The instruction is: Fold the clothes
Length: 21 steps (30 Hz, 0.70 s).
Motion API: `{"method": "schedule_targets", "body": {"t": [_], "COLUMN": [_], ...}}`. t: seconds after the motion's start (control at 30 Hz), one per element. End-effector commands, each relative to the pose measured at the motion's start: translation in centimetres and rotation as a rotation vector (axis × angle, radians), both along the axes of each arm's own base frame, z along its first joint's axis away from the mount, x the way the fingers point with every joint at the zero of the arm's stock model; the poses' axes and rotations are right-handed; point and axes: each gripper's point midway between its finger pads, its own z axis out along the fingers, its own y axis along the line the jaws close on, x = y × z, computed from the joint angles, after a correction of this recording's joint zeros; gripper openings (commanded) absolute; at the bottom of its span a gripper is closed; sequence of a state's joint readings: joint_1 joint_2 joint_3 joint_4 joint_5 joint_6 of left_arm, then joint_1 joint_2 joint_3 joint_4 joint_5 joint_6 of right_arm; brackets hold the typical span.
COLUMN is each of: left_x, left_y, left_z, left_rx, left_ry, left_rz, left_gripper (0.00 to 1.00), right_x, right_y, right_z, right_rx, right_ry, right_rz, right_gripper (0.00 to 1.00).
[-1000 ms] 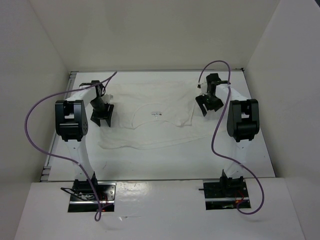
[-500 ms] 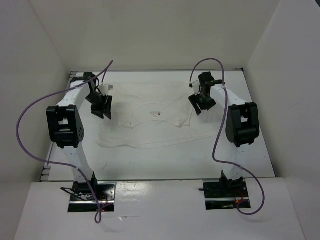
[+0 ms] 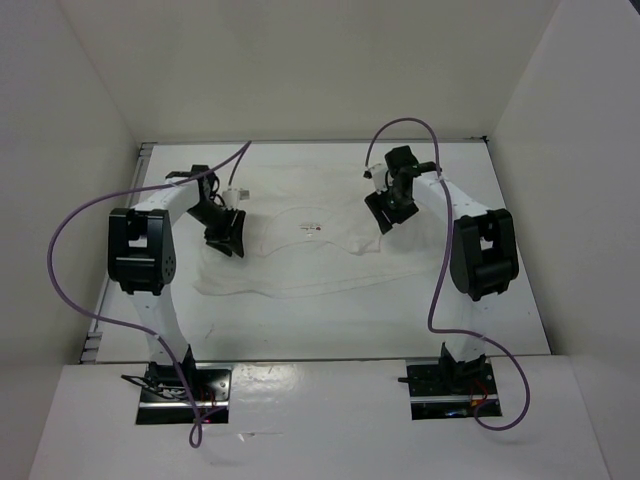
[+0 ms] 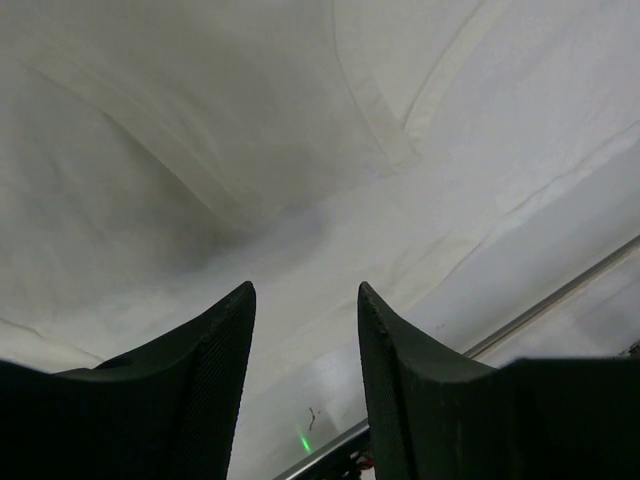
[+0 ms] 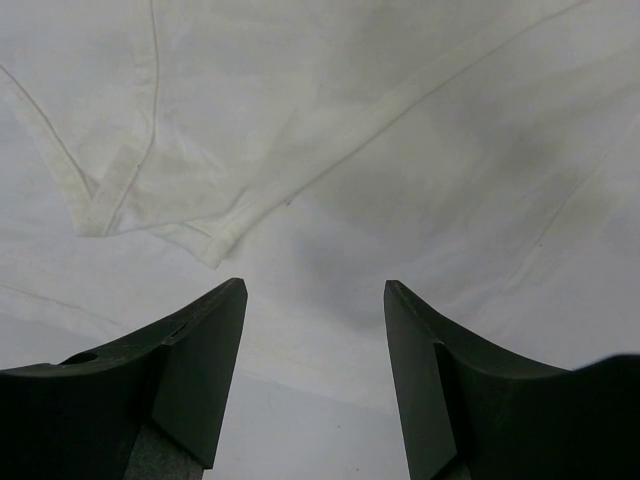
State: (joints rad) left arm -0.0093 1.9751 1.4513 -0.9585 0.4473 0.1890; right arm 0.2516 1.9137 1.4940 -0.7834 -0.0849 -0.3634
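White table (image 3: 330,330) with the clothes (image 3: 300,262), one wrinkled white garment, spread flat from centre toward twelve o'clock.

clothes (image 3: 310,268): thin white cloth, matt, soft, wrinkled, stitched hems | table (image 3: 330,325): white, smooth, faint sheen | rail (image 3: 96,318) along the table's left edge: bare metal | left gripper (image 4: 303,290) fingers (image 4: 215,385): black matt plastic, finely ribbed | right gripper (image 5: 315,285) fingers (image 5: 195,370): black matt plastic, smooth | cables (image 3: 60,275): purple, smooth sheath

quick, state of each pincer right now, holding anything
left pincer: open, empty, above the shirt
right pincer: open, empty, above the shirt
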Motion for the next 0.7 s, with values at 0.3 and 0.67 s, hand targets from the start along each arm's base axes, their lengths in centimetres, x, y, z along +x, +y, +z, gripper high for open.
{"method": "schedule_targets", "body": {"t": [0.3,0.67], "left_x": [2.2,3.2], "left_y": [0.8,6.2], "left_z": [-1.7,1.5], "left_rx": [0.116,0.426], "left_ry": [-0.114,-0.389], "left_rz": [0.029,-0.054], "left_gripper": [0.63,0.84], "right_x": [-0.6,-1.4], "right_y": [2.0,2.8], "right_z": [0.6,0.8], "right_rx": [-0.049,-0.226], "right_ry": [-0.044,-0.126], "right_rz": [0.058,0.194], "right_gripper": [0.69,0.71]}}
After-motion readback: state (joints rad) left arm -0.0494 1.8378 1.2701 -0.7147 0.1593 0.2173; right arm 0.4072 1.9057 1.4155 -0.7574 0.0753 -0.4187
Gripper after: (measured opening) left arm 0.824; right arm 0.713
